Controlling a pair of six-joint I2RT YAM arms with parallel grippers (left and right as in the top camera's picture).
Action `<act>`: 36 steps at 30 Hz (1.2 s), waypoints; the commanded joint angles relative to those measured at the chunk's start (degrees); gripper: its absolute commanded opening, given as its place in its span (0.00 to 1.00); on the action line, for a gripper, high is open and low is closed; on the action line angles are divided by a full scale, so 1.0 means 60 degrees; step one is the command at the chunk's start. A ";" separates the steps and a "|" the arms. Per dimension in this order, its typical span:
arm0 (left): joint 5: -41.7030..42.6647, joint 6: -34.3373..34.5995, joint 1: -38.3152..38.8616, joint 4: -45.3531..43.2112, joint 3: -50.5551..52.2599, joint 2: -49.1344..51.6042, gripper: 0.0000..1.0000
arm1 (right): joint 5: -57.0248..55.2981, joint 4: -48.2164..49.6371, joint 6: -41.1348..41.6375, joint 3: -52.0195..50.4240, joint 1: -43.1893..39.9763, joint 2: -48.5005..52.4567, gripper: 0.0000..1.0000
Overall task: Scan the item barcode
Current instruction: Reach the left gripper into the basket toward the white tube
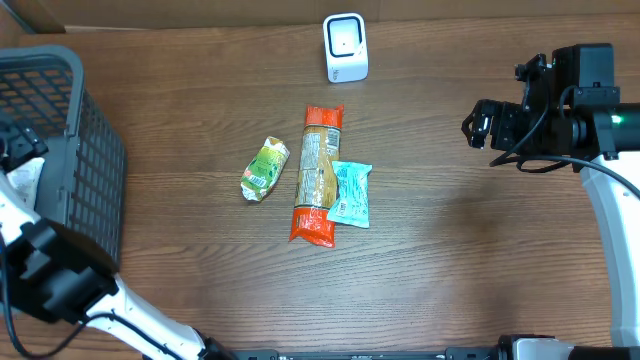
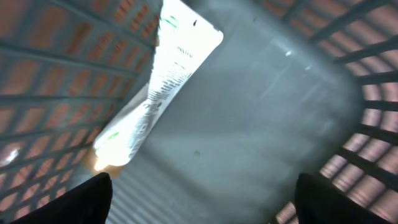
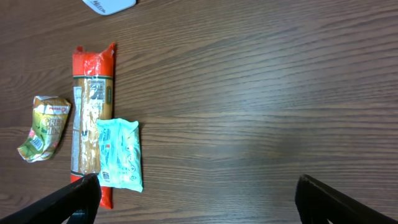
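Inside the dark mesh basket [image 2: 348,81], a white tube [image 2: 163,81] with green print leans against the left wall. My left gripper [image 2: 203,182] hangs open over the basket's grey floor, below and right of the tube, with nothing between its fingers. On the table lie a green pouch [image 1: 265,168], a long orange-red packet [image 1: 317,175] and a teal packet [image 1: 351,193] side by side. A white scanner [image 1: 345,47] stands at the back. My right gripper [image 1: 478,127] is open above the bare table, right of the packets [image 3: 118,152].
The basket [image 1: 70,140] fills the left edge of the table. The left arm [image 1: 55,280] bends round its front corner. The right arm's body [image 1: 585,110] is over the right side. Bare wood lies between the packets and the right gripper.
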State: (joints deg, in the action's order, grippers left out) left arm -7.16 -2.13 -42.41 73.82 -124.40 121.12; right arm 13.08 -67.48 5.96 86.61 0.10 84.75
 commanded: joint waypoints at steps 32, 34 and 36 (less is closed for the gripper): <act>-0.0918 -0.2652 -0.0765 -0.2718 0.1789 0.2255 0.75 | -0.0091 0.0120 -0.0036 0.0127 -0.0018 0.0040 1.00; -0.0922 -0.2652 -0.0816 -0.2900 0.2226 0.2259 0.75 | -0.0091 0.0157 -0.0036 0.0127 -0.0018 0.0040 1.00; -0.0918 -0.2656 -0.0820 -0.3126 0.2583 0.2259 0.74 | -0.0091 0.0193 -0.0036 0.0127 -0.0018 0.0040 1.00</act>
State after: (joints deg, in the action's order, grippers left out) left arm -12.12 -16.58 -47.22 55.99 -112.88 133.32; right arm 13.06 -66.92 5.98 86.61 0.10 84.84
